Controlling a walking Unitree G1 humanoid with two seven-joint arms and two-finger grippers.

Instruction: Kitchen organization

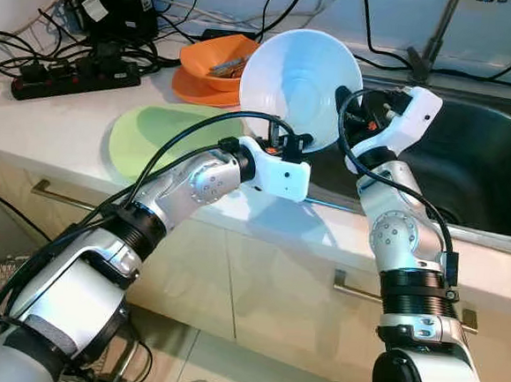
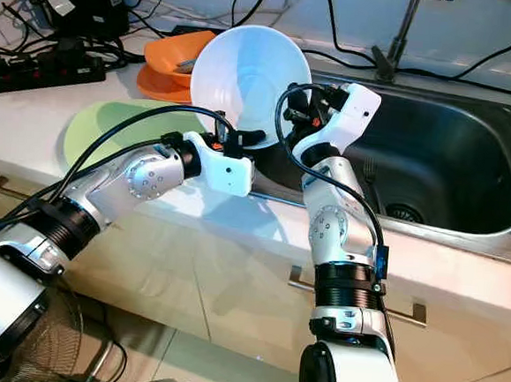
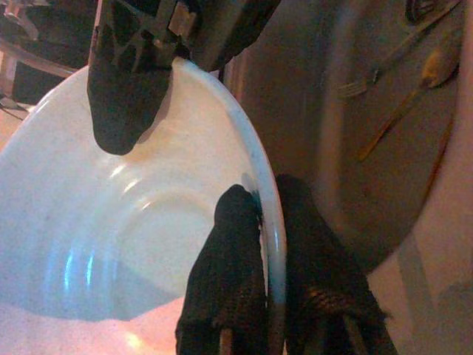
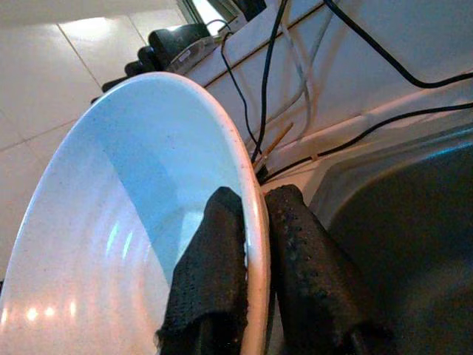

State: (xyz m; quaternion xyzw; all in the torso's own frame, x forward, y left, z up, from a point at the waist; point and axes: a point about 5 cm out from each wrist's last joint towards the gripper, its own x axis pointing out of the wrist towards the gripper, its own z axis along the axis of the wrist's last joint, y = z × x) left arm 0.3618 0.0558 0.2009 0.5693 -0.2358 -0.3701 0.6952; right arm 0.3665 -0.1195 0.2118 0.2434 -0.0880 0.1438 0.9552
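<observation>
Reaching up from the near edge of the pale surface point(image 1: 74, 132), both arms hold one large white bowl point(image 1: 290, 83) tilted on its side, its hollow facing the camera, raised above the rim where the surface meets the steel sink point(image 1: 488, 165). At the bowl's 6 o'clock the left gripper point(image 1: 281, 144) has its fingers point(image 3: 229, 274) pinched narrow on the rim, one inside and one outside; at its 3 o'clock the right gripper point(image 1: 344, 105) clamps the rim the same way, fingers point(image 4: 214, 259) astride the edge. A black cable loops from each wrist across the front of the bowl. Just beside the left forearm, at 9 o'clock from the bowl, a light green plate point(image 1: 154, 134) lies flat on the surface. Beyond it, partly hidden behind the bowl's left edge, an orange bowl point(image 1: 214, 59) sits on an orange plate. Down in the sink lie a fork point(image 3: 369, 74) and other cutlery near the drain point(image 2: 404, 212). Farthest off, at 10 o'clock, a black power strip point(image 1: 74, 75) and tangled cables point(image 1: 163, 11) crowd the wall, and the tap's stem point(image 1: 436, 37) rises at 1 o'clock.
</observation>
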